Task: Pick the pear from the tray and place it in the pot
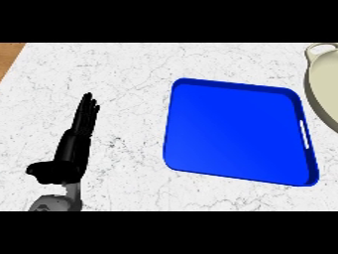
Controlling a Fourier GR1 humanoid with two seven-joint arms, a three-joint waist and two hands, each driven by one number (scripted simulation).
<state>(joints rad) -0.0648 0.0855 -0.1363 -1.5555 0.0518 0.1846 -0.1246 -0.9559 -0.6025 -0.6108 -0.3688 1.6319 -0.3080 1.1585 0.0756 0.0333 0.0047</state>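
In the head view, the blue tray lies on the white marble counter, and its surface shows no pear. The pale pot stands just beside the tray at the right edge, only partly in view. The left hand rests at the lower left, fingers straight and released, holding nothing. The right hand does not show, so the pear may be with it, or already in the pot; this cannot be told. The step in hand seems the carry or the placing. Next, the pear must be found over the pot.

Blue tray, cream pot, white marbled counter, black robot hand
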